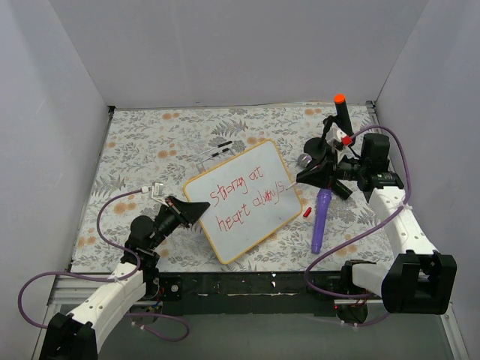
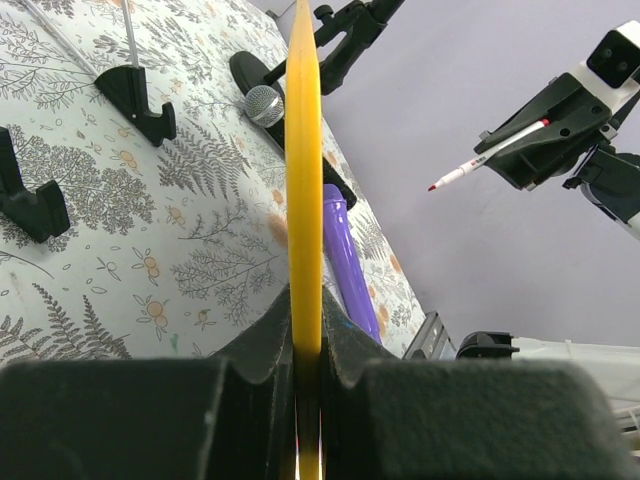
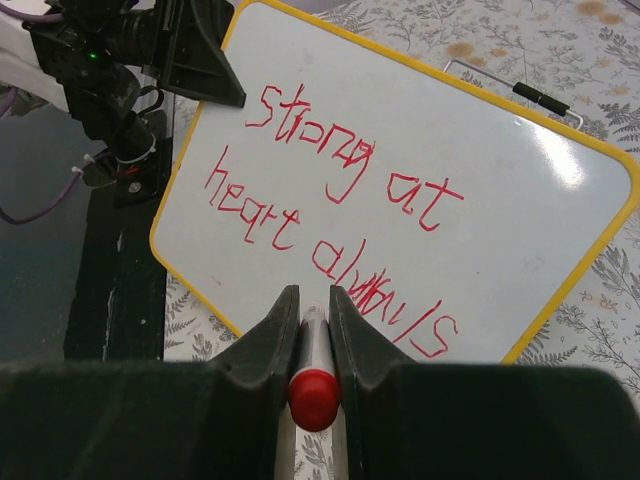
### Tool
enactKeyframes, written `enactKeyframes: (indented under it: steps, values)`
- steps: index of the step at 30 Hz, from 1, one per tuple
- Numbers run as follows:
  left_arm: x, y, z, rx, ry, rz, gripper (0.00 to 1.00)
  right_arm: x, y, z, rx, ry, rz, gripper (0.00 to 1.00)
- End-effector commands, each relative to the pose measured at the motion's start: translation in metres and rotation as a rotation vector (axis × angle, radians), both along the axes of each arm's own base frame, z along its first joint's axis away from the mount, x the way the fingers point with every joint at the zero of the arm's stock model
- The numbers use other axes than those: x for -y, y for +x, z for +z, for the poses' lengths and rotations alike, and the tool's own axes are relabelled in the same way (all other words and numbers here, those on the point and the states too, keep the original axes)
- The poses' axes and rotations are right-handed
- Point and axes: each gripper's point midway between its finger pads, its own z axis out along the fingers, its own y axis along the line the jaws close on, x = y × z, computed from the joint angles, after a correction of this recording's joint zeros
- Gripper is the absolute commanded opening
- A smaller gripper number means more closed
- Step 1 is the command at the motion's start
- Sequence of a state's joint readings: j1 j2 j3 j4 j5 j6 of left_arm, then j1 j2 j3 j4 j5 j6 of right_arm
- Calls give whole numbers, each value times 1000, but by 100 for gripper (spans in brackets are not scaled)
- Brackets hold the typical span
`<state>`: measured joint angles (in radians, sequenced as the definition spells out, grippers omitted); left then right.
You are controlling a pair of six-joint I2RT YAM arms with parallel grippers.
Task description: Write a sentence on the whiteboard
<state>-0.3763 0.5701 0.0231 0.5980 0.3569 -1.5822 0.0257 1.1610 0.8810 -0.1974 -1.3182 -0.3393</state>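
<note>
1 whiteboard (image 1: 247, 236) at table centre, carrying 1 sentence (image 3: 340, 200) in 2 red lines: "Strong at heart always". Left gripper (image 2: 308, 340) is pinched tight on the board's yellow frame at 8 o'clock. Right gripper (image 3: 313, 320) at 3 o'clock is clamped on 1 red marker (image 3: 314, 385). Around the board: 1 purple cylinder (image 1: 320, 221) at 4 o'clock, with 1 red cap (image 1: 307, 212) between it and the board. 1 orange-topped black post (image 1: 341, 112) at 1 o'clock.

A desk (image 1: 150, 142) covered in a fern-and-flower print. On it lie a purple cylinder (image 1: 320, 221), a small red cap (image 1: 307, 212) just beside it, and a wire stand (image 1: 217, 152) with black feet. The whiteboard (image 1: 244, 201) sits mid-desk, though it is unclear whether it lies flat.
</note>
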Motion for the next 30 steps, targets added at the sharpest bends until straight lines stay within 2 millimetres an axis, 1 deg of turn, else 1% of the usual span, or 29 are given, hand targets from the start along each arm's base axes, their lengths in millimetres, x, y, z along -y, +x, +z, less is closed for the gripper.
enactKeyframes:
  steps: [1,2,11,13,14,16,17,20,24,30]
  values:
    - [-3,-3,31,124,-54,12,0,0,-14,14,58,48,64,1]
    - [-3,-4,34,130,-54,12,0,7,-10,12,52,49,40,1]
    - [-3,1,55,176,-26,21,0,15,-17,12,45,78,46,1]
    - [-2,3,57,179,-17,23,0,15,-19,11,39,84,53,1]
    - [-3,3,62,194,-15,26,0,15,-19,11,37,85,52,1]
    - [-2,5,67,203,-7,29,0,15,-21,10,25,87,54,1]
    - [-2,6,75,222,-3,32,0,15,-21,11,28,88,55,1]
    - [-2,8,81,231,9,33,0,16,-22,12,51,87,59,1]
    - [-1,9,94,262,15,36,0,16,-23,12,51,88,59,1]
    - [-1,12,103,279,25,41,0,16,-24,11,51,90,60,1]
